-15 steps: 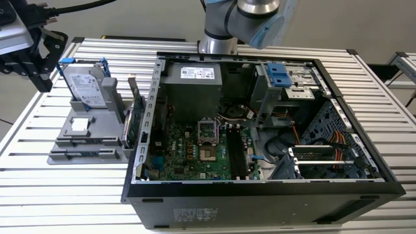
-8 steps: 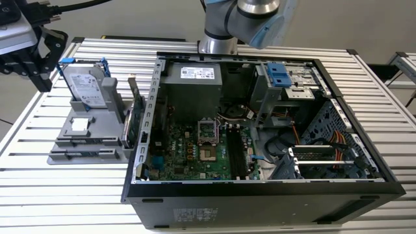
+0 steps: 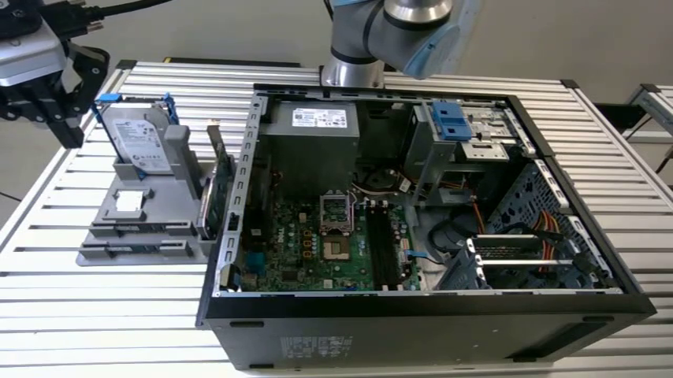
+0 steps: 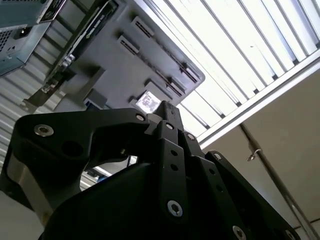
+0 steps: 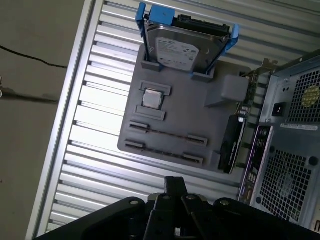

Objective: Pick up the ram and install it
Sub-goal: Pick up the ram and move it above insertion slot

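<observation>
The ram (image 5: 165,134) stands on its thin edge in a slot on the grey tray (image 5: 200,107), just beside the open computer case (image 5: 295,125). I think the slot keeps it upright so it is easy to pinch from above. Its long side lies level and points toward the case. The end effector (image 5: 175,186) hangs above the worktop (image 5: 95,100) near the tray. It is pinched narrow, with nothing in it.

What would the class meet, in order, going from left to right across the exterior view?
gripper → hard drive → green expansion card → processor socket → blue drive latch → orange cables
</observation>
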You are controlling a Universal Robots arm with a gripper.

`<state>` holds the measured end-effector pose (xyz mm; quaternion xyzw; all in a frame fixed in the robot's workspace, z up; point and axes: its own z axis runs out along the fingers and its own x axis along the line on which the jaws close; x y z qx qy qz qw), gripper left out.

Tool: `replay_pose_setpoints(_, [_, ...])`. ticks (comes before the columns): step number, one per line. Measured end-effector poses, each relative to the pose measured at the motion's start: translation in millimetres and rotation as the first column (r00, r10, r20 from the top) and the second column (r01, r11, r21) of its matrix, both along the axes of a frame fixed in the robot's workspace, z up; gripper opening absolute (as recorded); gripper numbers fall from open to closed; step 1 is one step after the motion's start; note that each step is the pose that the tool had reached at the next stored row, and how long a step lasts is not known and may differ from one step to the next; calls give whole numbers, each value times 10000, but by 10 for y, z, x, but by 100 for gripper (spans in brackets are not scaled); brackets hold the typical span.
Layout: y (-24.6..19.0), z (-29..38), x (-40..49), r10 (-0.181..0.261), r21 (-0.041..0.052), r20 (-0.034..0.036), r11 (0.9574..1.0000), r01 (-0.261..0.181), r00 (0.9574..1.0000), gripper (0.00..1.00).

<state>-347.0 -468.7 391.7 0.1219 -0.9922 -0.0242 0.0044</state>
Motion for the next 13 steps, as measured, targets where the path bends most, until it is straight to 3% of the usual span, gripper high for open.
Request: replay_pose_setpoints(13, [8,0,-1,810,-1,-1,9967,-810,9967,0])
